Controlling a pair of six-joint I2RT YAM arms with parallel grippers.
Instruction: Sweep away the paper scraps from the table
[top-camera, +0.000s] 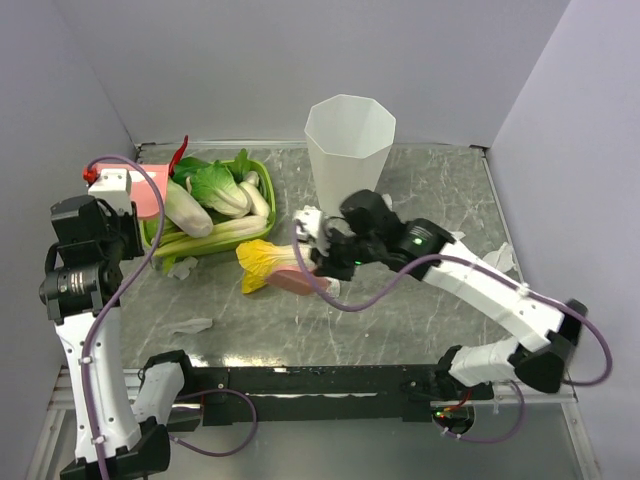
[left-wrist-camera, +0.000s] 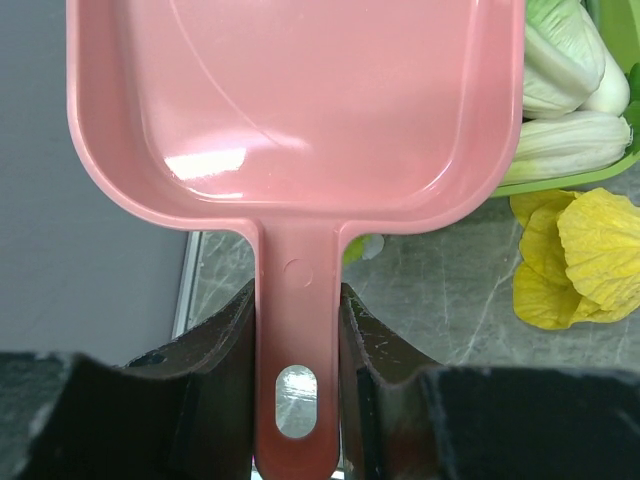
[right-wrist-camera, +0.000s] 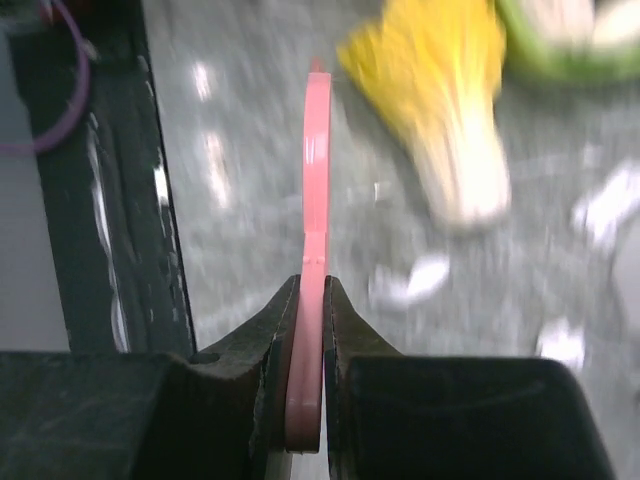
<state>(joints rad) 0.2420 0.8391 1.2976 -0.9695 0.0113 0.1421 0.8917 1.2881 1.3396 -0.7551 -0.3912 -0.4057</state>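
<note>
My left gripper is shut on the handle of a pink dustpan and holds it up at the table's left, by the green tray; the pan also shows in the top view. My right gripper is shut on a thin pink sweeper, seen edge-on, and holds it well above the grey marble table beside a yellow cabbage. The sweeper's blade also shows in the top view. White paper scraps lie at the left, front left and right. More scraps show blurred in the right wrist view.
A tall white ribbed bin stands at the back centre. A green tray with several white-stemmed cabbages sits at the back left. Grey walls close in the table on three sides. The black arm mount runs along the near edge.
</note>
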